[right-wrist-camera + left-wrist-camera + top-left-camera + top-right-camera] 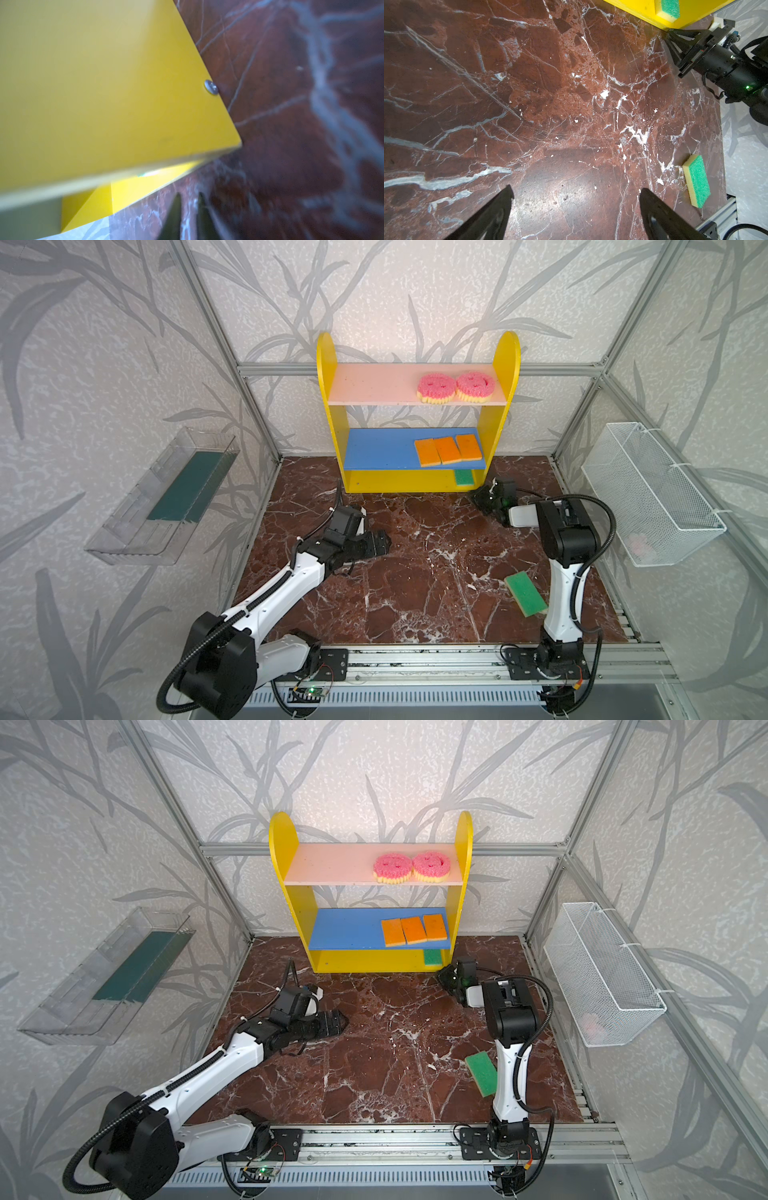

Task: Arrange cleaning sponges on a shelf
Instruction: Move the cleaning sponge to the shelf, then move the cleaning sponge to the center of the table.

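A dark red marble worktop [415, 593] fills the scene. One yellow-sided shelf [365, 385] stands at its twelve o'clock edge. Two robot arms reach in from six o'clock. The left fingers [492, 214] hover at nine o'clock, spread wide and holding nothing. The right fingers [174, 218] sit low at two o'clock, just beside the shelf's right foot. They are parted by only a narrow gap, with nothing between them.

The step in hand is probably fetching the loose green sponge [525, 593], which lies on the worktop at four o'clock, near the right arm. To do it well, the right fingers should back clear of the shelf's side panel first. They should then open wider than the sponge, pinch its long sides and slide it in flat.

There are seven sponges in all, six of them on the shelf:
- Three orange sponges [448, 450] lie side by side on the blue middle board.
- Two pink smiley sponges [435, 387] sit together on the pale pink top board.
- Of the two green sponges, the shelved green sponge [463, 477] rests on the yellow base.
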Tool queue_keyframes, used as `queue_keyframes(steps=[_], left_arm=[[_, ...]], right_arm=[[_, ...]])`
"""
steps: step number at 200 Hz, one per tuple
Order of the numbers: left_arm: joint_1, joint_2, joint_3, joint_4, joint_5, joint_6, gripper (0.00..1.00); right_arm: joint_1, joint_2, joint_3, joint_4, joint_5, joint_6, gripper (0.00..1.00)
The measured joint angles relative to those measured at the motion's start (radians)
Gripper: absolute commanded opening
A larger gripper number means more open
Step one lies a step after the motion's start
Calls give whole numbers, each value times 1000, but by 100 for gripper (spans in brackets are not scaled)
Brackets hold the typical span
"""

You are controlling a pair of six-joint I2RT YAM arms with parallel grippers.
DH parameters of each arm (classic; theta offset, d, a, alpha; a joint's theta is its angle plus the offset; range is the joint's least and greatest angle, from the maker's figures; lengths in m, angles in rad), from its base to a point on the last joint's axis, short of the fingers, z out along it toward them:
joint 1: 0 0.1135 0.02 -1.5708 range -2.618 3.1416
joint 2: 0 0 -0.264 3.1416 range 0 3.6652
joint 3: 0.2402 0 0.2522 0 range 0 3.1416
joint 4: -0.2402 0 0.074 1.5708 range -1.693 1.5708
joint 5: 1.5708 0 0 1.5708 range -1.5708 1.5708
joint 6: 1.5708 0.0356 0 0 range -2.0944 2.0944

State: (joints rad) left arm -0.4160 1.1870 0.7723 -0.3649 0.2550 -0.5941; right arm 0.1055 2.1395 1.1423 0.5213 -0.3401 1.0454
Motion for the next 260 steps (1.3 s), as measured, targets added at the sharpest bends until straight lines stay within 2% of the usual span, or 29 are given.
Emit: queue_keyframes(steps=[24, 59, 92, 122, 159, 209, 260], left_arm=[[0, 0, 21, 0, -3, 0, 99], [-18, 6, 25, 2, -18, -1, 98], [-81, 10, 9, 49, -40, -19, 98], [-160, 10, -63, 116, -68, -54, 98], [-232, 10, -158, 183, -90, -87, 97], [-270, -16, -241, 246, -106, -106, 97], [-279, -21, -305, 308, -107, -125, 97]], right_arm=[[0, -108, -57, -40, 7, -51, 53], [0, -313, -140, -154, 10, -146, 67], [1, -523, -220, -332, 24, -252, 80], [1, -725, -293, -531, 56, -358, 90], [1, -969, -410, -754, 141, -438, 91], [3, -1276, -625, -968, 203, -409, 89], [27, -1401, -754, -1081, 266, -338, 88]])
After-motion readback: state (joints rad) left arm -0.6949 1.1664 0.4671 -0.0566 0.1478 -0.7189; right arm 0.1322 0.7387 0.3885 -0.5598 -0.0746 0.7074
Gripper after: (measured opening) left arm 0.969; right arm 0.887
